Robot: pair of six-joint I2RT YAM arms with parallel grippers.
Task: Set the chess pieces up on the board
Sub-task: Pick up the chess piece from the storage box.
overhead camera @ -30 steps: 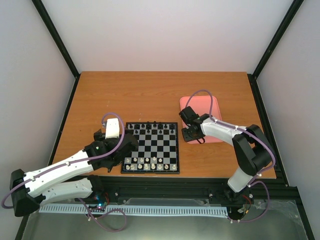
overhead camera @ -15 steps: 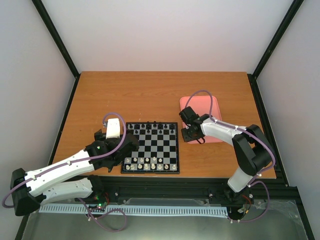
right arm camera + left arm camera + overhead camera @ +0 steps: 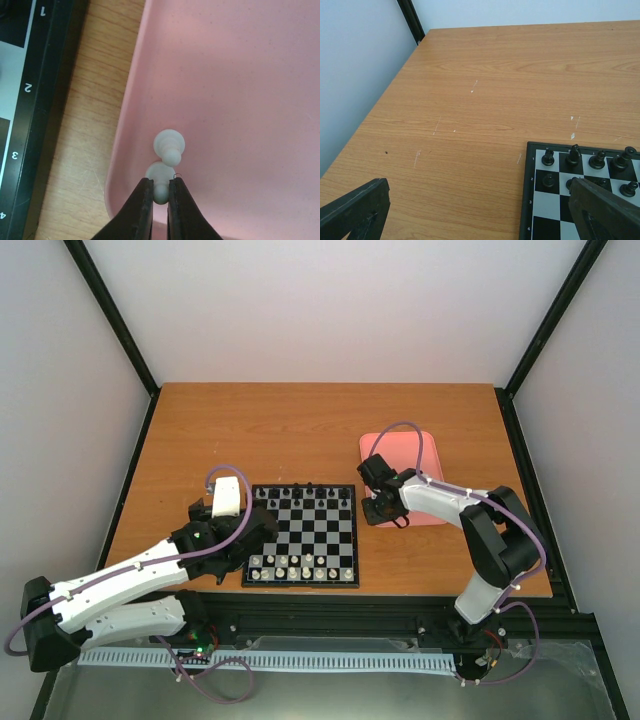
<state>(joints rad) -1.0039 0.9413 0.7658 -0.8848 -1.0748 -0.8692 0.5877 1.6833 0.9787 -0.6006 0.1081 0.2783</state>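
On the table (image 3: pixel 300 430) the board (image 3: pixel 305 530) lies near the front edge. Black pieces (image 3: pixel 575 155) stand along its far side, cream-white pieces (image 3: pixel 300 566) fill much of its near rows, and the pink tray (image 3: pixel 240 75) is just beside its right edge. The left gripper (image 3: pixel 480 220) hangs over bare wood at the board's far left corner, jaws spread as wide as they go and holding nothing. It poses little threat unless it swings across the black pieces close by. The real risk is at the right gripper (image 3: pixel 160 186), low in the near left corner of the tray. Its jaws are pinched almost together on the small round end of a white pawn (image 3: pixel 159 173) standing on its base. That hold looks slight, since only the tips catch a rounded part. On lifting, the pawn could squirt out or pivot and drop onto the tray or the board. A second pawn (image 3: pixel 169 142) stands right beside the held one and may be dragged or knocked along. Held upright, the pawn would still have to be set down on a square without toppling its neighbours.
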